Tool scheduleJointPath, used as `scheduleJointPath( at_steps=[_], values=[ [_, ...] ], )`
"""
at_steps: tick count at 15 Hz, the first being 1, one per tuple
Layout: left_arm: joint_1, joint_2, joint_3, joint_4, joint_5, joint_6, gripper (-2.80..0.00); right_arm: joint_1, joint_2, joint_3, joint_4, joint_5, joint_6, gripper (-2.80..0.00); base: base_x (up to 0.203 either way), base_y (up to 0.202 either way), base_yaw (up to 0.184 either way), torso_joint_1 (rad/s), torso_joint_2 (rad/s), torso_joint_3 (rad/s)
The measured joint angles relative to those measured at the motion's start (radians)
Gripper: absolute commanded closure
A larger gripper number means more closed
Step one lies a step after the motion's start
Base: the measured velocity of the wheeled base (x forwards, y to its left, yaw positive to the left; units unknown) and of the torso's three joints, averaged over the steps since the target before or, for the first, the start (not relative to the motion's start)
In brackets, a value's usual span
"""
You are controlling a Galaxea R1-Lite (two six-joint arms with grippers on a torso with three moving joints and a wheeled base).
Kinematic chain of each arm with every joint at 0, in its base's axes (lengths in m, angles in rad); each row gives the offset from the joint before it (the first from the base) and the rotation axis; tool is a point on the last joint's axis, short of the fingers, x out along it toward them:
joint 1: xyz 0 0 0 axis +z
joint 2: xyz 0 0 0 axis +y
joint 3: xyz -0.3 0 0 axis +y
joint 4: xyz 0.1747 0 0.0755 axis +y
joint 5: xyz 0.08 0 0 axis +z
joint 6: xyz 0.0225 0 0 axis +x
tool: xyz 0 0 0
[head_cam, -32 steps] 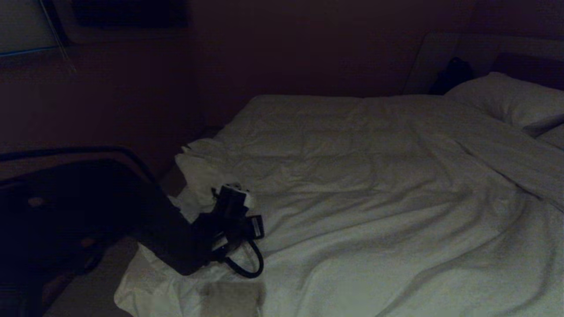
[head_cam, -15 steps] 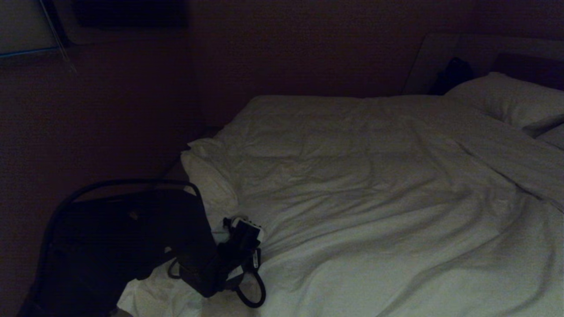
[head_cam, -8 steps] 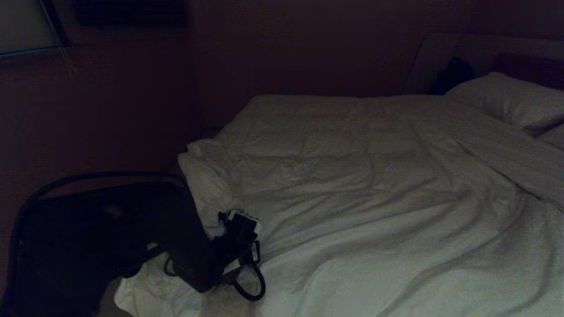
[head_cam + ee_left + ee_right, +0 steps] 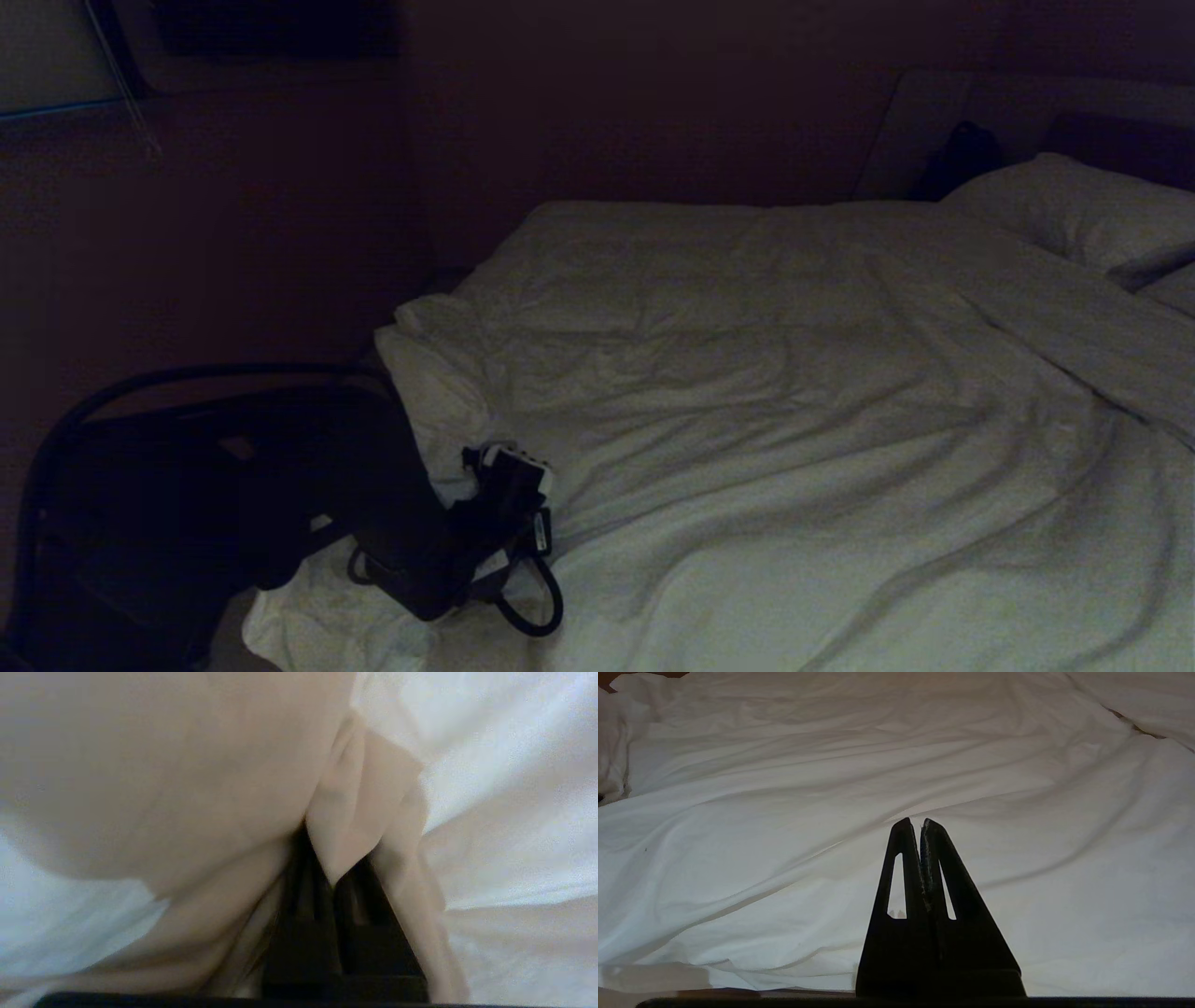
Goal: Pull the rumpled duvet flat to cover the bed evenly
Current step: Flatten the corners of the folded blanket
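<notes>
The left gripper [image 4: 334, 877] pinches a fold of the duvet [image 4: 794, 392] at the bed's [image 4: 653, 233] near corner. Draw outward, low and steady; release only once the cloth ahead of the fingers lies taut. The right gripper [image 4: 922, 823] hangs clenched, empty, above the duvet.

Dim room; dark reddish wall [image 4: 607, 112]; pale panel [image 4: 47, 56] upper left.
</notes>
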Motion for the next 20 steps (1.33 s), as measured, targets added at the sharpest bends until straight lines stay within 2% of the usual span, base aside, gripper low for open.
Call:
scheduleJointPath(
  at_steps=[7,11,20],
  values=[
    [-0.01,-0.029,0.01,-0.002,-0.004,-0.018,-2.8,0.0,0.0,0.0,0.0,0.0,0.0,0.0,0.0,0.0,0.0,0.0,0.0,0.0],
    [-0.032,-0.132,0.042,0.007,-0.006,-0.047,-2.8,0.0,0.0,0.0,0.0,0.0,0.0,0.0,0.0,0.0,0.0,0.0,0.0,0.0],
    [-0.06,-0.284,0.105,0.008,-0.012,-0.064,-2.8,0.0,0.0,0.0,0.0,-0.001,0.0,0.0,0.0,0.0,0.0,0.0,0.0,0.0]
  ],
)
